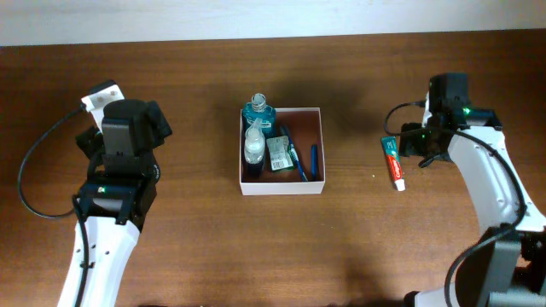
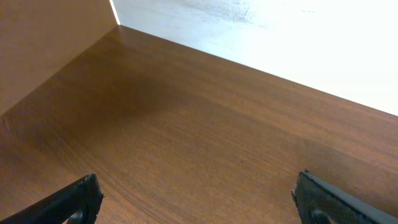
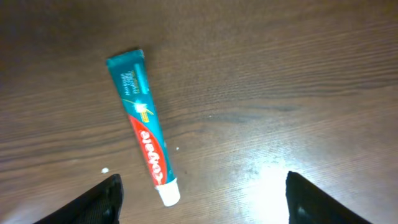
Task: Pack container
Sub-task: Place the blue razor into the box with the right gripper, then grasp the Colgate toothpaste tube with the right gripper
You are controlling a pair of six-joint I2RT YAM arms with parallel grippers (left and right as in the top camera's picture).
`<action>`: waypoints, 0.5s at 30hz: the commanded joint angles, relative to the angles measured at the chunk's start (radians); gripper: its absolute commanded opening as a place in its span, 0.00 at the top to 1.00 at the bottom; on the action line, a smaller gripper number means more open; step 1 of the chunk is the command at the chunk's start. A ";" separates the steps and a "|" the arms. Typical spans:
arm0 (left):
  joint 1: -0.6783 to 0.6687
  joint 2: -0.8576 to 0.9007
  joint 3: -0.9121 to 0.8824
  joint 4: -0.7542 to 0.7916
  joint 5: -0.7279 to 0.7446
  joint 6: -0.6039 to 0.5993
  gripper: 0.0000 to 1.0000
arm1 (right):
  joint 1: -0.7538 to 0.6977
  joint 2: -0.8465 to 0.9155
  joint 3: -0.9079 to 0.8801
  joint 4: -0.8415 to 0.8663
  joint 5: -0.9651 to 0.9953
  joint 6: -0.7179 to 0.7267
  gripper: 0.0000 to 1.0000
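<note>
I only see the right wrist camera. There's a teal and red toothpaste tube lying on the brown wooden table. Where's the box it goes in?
Observer: The square white cardboard box sits mid-table, to the left of the toothpaste tube, between the two arms.
Operator: Is stuff in it already?
Observer: Yes, a blue bottle, a clear bottle, a green-and-white packet and a blue pen-like stick.
Operator: What's the other arm doing?
Observer: The left gripper is open above bare wood, well left of the box.
</note>
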 commanded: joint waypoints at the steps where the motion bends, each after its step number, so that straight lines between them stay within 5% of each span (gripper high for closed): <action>1: 0.004 0.005 0.007 0.002 -0.010 -0.014 0.01 | -0.004 0.061 -0.058 0.042 -0.054 -0.071 0.25; 15: 0.004 0.005 0.007 0.002 -0.010 -0.014 0.01 | -0.003 0.203 -0.096 0.135 -0.174 -0.216 0.26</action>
